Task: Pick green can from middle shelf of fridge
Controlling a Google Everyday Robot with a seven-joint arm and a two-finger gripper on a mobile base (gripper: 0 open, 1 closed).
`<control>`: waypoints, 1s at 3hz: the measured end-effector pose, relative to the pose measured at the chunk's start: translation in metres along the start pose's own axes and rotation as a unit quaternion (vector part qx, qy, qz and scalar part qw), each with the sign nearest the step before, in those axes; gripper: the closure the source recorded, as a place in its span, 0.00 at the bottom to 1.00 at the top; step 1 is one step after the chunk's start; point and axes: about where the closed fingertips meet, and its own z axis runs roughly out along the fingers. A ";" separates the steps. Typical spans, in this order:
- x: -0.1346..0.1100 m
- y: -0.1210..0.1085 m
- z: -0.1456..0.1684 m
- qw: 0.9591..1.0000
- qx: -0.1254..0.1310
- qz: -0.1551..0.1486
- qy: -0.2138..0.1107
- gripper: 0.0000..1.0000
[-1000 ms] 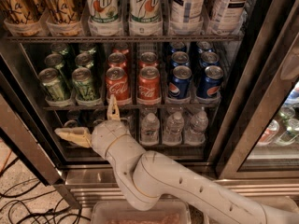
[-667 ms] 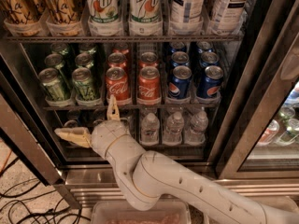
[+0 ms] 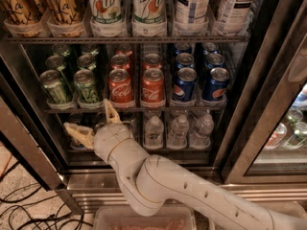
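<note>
Several green cans stand in two lanes at the left of the middle shelf (image 3: 192, 108); the front two are the left green can (image 3: 55, 87) and the one beside it (image 3: 87, 86). My gripper (image 3: 87, 114) is open and empty, just below the shelf's front rail under those cans. One finger (image 3: 76, 133) points left and the other (image 3: 112, 112) points up, its tip at the rail next to a red Coca-Cola can (image 3: 120, 88). The fridge (image 3: 259, 128) stands open in front of me.
Red Coca-Cola cans and blue Pepsi cans (image 3: 184, 85) fill the middle and right lanes. Tall bottles (image 3: 148, 8) stand on the rack above, small water bottles (image 3: 178, 131) on the rack below. Cables (image 3: 29, 214) lie on the floor at left. A tray (image 3: 144, 219) sits at the bottom.
</note>
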 end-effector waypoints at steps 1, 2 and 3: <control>0.000 0.000 0.000 1.000 0.000 0.000 0.000 0.46; 0.000 0.000 0.000 1.000 0.000 0.000 0.000 0.43; 0.000 0.000 0.000 1.000 0.000 0.000 0.000 0.34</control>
